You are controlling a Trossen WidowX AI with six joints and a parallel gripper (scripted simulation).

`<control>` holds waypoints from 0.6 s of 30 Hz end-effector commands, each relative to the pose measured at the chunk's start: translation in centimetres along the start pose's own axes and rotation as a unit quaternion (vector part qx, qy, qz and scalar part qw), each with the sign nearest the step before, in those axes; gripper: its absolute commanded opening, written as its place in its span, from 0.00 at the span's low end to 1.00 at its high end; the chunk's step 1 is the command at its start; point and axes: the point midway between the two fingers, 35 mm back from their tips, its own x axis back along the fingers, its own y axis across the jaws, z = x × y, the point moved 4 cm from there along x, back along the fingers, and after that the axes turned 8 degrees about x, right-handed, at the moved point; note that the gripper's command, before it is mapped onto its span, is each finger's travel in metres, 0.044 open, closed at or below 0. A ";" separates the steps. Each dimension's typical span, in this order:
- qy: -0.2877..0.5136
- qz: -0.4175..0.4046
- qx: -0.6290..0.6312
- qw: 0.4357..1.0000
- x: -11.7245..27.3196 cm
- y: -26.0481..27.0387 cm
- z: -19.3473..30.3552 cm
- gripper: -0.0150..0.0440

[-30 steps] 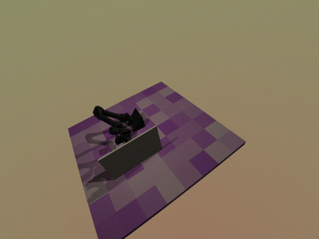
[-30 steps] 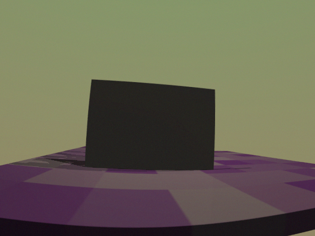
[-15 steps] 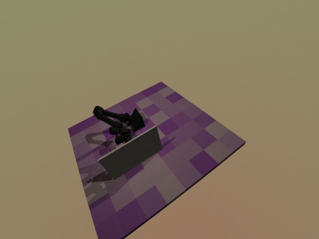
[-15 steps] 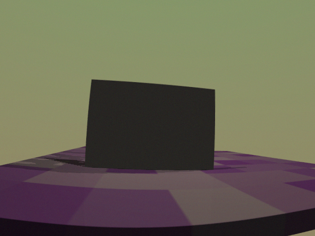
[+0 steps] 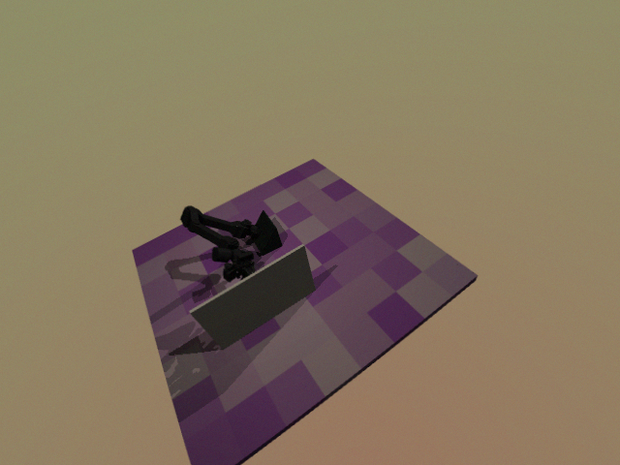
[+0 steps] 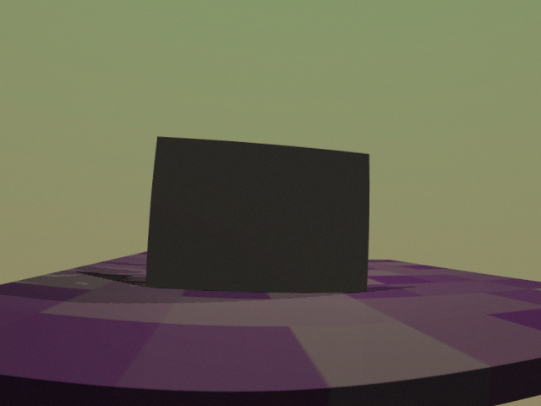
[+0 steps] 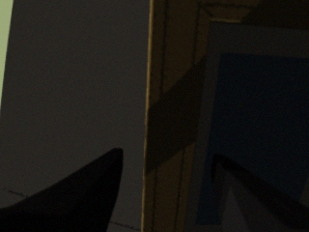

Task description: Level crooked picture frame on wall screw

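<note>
The picture frame [image 7: 159, 72] shows in the wrist view, with a brown wooden border, a grey mat and a dark blue picture [image 7: 261, 121]. Its left edge runs almost upright down the middle of the view. The wall panel [image 5: 260, 297] [image 6: 262, 218] [image 7: 72, 87] stands behind it; the top and exterior views show only the back of the panel. My gripper [image 7: 167, 159] is open, its fingertips well apart. The left fingertip is outside the frame's left edge, over bare panel; the right one overlaps the picture. The screw and notched strip are hidden, and I cannot tell the frame's tilt.
The black arm [image 5: 212, 222] reaches over to the hidden front side of the panel. A dark upright slab [image 5: 267, 234] stands beside the arm. The purple and grey chequered table [image 5: 350, 300] [image 6: 218, 353] carries them. The panel's left side edge shows at the wrist view's far left.
</note>
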 end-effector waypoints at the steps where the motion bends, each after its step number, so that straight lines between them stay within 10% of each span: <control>1: -0.001 0.000 0.002 1.000 0.0 0.1 -0.1 0.47; 18: -0.001 0.000 0.002 1.000 0.0 0.1 -0.1 0.25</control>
